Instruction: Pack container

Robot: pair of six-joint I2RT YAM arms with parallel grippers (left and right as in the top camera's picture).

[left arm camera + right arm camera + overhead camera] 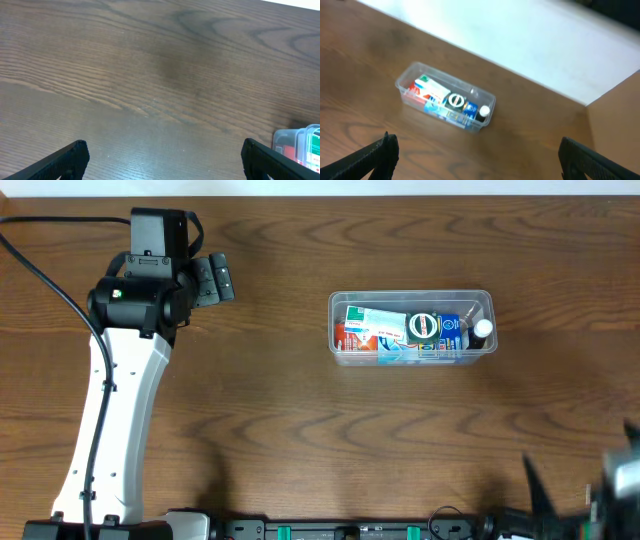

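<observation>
The container (410,294) sits right of centre on the wooden table (300,440), holding a white-and-green carton (375,325), a round tin (423,326) and a white-capped bottle (482,330). Packing looks essentially finished. The left gripper (164,150) and right gripper (477,145) hang well away, fingers spread, empty.

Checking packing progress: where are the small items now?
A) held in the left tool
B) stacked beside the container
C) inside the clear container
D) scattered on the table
C: the boxes and white-capped bottle sit within the container; the left tool is open, empty.
</observation>
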